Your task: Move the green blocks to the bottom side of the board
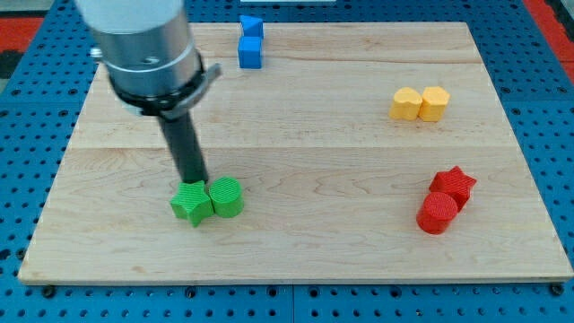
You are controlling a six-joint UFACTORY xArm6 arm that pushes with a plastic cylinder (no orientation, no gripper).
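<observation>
A green star-shaped block (pixel 191 203) and a green round block (pixel 226 197) sit touching side by side at the lower left of the wooden board (pixel 305 135). My tip (pixel 196 182) stands right at the top edge of the two green blocks, at the seam between them, touching or nearly touching the star. The rod rises up and to the left into the grey arm housing (pixel 143 45).
Two blue blocks (pixel 250 41) sit stacked close at the board's top edge. Two yellow blocks (pixel 420 103) sit together at the upper right. A red star (pixel 453 186) and a red round block (pixel 437 213) touch at the lower right.
</observation>
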